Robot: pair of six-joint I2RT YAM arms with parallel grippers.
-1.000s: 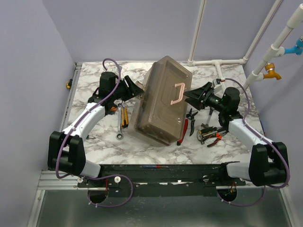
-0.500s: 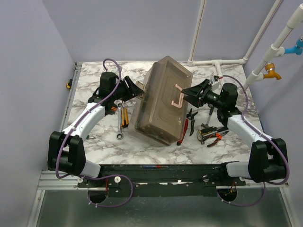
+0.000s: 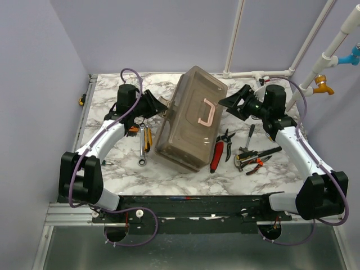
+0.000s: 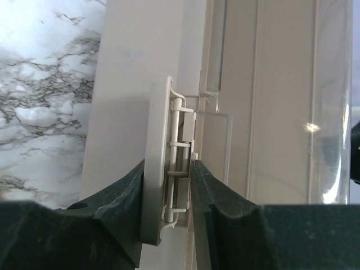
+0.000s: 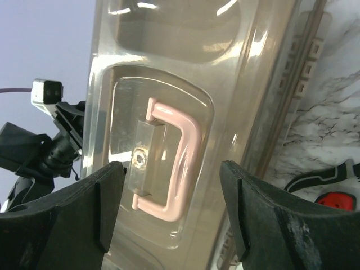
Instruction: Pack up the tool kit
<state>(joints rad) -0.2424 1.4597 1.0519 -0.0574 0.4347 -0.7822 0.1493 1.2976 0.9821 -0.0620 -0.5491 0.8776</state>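
The beige-grey toolbox point(image 3: 188, 126) with its smoky lid lies shut at the table's middle. Its pink handle point(image 3: 206, 112) lies flat in the lid recess. My left gripper point(image 3: 161, 106) is at the box's left side, shut on the beige side latch point(image 4: 160, 185), with a jaw pressing each face. My right gripper point(image 3: 226, 103) is open and empty, just right of the lid. In the right wrist view the handle point(image 5: 183, 152) shows between and beyond my spread fingers point(image 5: 107, 191). Red cutter point(image 3: 217, 153), black pliers point(image 3: 228, 139), screwdriver point(image 3: 251, 133) and hammer point(image 3: 256, 153) lie right of the box.
A wrench point(image 3: 143, 151) and a yellow-handled tool point(image 3: 148, 140) lie left of the box, under my left arm. Orange-handled pliers point(image 3: 256, 164) lie at the right front. White pipes point(image 3: 247, 73) run along the back edge. Walls close in both sides.
My right gripper reached the pink handle and tilted it up, then drew back up and to the right. The handle lies flat again. The left gripper stays on the latch.
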